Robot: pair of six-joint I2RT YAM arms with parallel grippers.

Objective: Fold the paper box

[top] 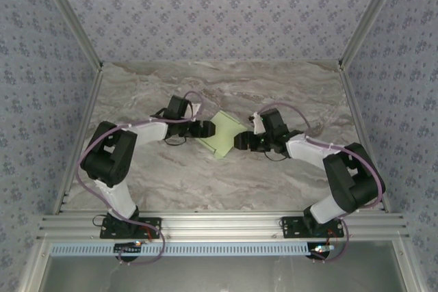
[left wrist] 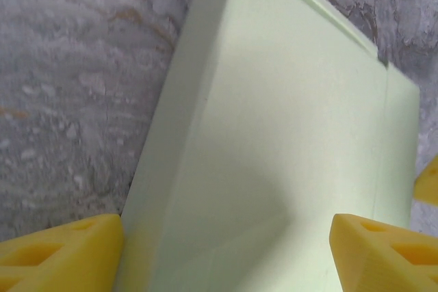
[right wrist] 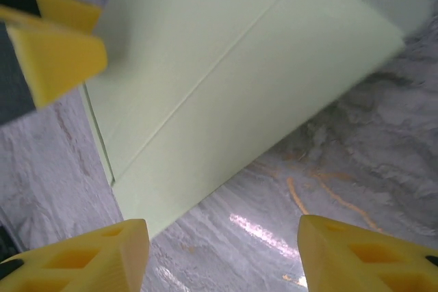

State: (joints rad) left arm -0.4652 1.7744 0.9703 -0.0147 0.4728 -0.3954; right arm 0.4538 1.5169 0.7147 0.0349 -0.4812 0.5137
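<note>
The paper box point(top: 224, 135) is pale green card with crease lines, lying mid-table between both arms. My left gripper point(top: 209, 129) reaches it from the left. In the left wrist view the paper box point(left wrist: 274, 135) spreads between the open left gripper point(left wrist: 226, 237), whose yellow fingertips point(left wrist: 61, 251) straddle it; the left fingertip sits at the card's edge. My right gripper point(top: 239, 141) comes from the right. In the right wrist view the right gripper point(right wrist: 222, 237) is open over bare marble, with the paper box point(right wrist: 226, 80) just beyond its fingertips point(right wrist: 89, 258).
The marble tabletop point(top: 226, 182) is bounded by patterned walls at the back and sides and an aluminium rail point(top: 219, 227) along the near edge. The left gripper's yellow finger point(right wrist: 61, 59) shows at the card's far side in the right wrist view.
</note>
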